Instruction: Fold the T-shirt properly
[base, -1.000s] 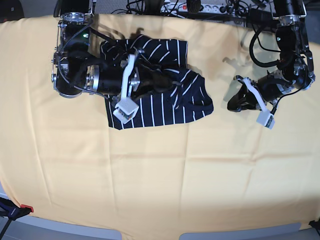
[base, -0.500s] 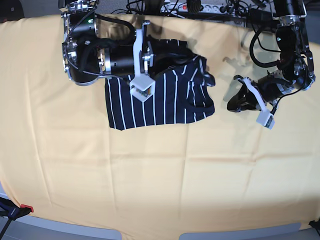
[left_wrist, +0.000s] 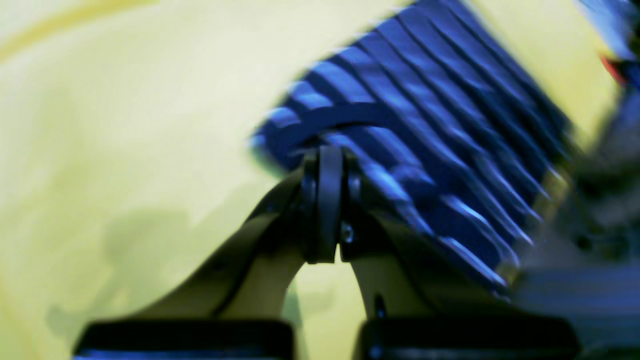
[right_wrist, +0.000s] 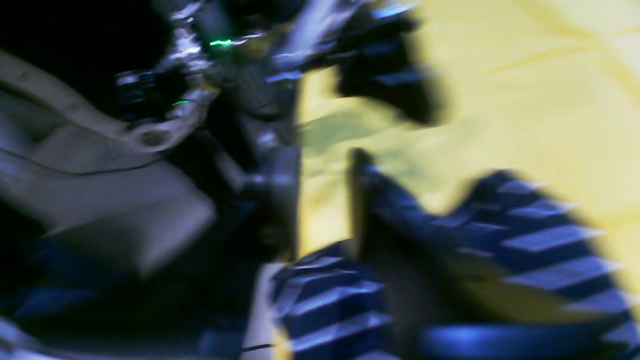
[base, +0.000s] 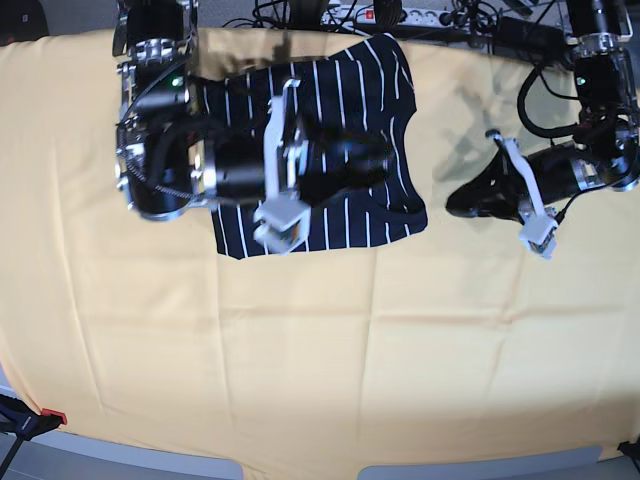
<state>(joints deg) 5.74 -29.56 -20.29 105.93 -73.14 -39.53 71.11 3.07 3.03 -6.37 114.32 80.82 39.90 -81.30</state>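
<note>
The T-shirt (base: 345, 130) near the counter's far edge looks soft, light; pinch a hem corner. Left end effector (left_wrist: 325, 165) pressed together; right end effector's (base: 385, 160) state unclear.

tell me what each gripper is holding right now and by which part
The left gripper is shut on nothing, off to the side of the T-shirt. The right gripper is over the shirt; whether it pinches cloth cannot be told.

T-shirt (base: 345, 205) lies on the cloth (base: 300, 350) — far side.
</note>
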